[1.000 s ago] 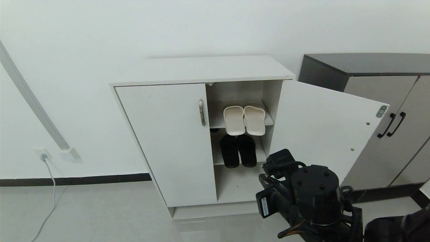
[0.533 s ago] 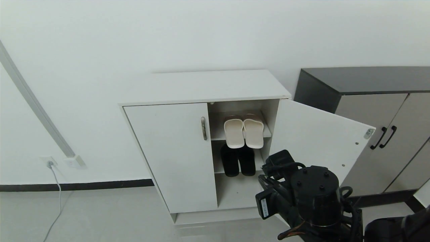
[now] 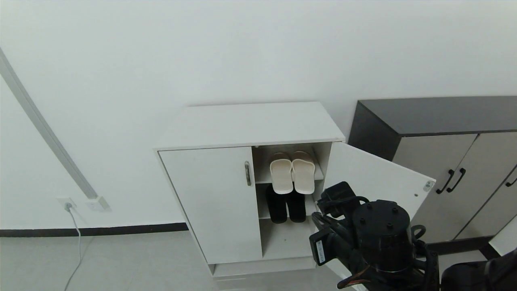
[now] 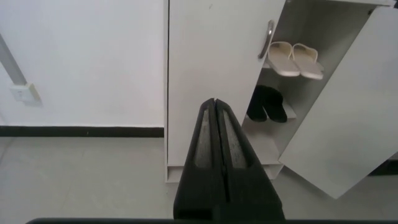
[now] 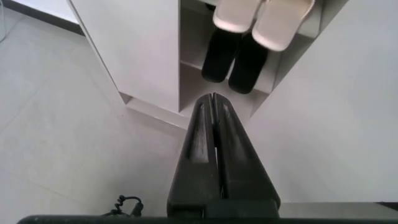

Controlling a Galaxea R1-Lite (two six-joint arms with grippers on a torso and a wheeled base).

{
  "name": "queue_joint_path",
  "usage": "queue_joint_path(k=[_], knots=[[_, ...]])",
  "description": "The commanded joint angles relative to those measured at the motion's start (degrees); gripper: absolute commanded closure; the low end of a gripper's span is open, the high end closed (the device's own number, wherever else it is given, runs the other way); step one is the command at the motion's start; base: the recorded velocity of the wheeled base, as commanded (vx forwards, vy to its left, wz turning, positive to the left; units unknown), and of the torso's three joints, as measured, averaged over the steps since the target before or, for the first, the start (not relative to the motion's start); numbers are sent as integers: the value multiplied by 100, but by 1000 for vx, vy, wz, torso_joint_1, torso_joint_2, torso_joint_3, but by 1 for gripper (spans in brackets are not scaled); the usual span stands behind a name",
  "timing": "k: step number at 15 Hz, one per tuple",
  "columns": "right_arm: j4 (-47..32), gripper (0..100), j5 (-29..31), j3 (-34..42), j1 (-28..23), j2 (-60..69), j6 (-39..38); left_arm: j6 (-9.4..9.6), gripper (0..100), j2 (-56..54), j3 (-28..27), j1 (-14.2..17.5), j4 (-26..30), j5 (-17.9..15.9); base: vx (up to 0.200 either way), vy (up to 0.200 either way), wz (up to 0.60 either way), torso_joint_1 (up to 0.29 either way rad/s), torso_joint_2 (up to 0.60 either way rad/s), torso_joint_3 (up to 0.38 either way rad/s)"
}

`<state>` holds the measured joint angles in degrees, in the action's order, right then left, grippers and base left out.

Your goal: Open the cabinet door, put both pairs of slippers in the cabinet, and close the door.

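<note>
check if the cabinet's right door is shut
Open: the right door stands swung outward, showing white slippers and black slippers inside.

Yeah, there's honestly nothing readable here. I can't make out any lettering, numbers or signs on the cabinet (image 3: 250,125), the white slippers (image 3: 292,176) or the black slippers (image 3: 286,207). Anything that might be print is too small to tell.
</note>
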<state>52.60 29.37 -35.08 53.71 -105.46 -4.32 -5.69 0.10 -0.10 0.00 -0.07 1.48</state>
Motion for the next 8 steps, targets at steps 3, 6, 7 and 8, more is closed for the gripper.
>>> queue_joint_path(k=[3,6,7,8], knots=[[22,100,-10,-7,-10,52,1,-2,100,-1,1,0,-1,2,0,0,0,258,-583,-333],[22,100,-71,2,-10,61,-8,-2,100,-1,1,0,-1,2,0,0,0,258,-577,-320],[22,100,-71,-7,-19,61,-8,-2,100,-1,1,0,-1,2,0,0,0,212,-447,-242],[22,100,-71,-7,-45,61,-8,-2,100,-1,1,0,-1,2,0,0,0,198,-422,-232]])
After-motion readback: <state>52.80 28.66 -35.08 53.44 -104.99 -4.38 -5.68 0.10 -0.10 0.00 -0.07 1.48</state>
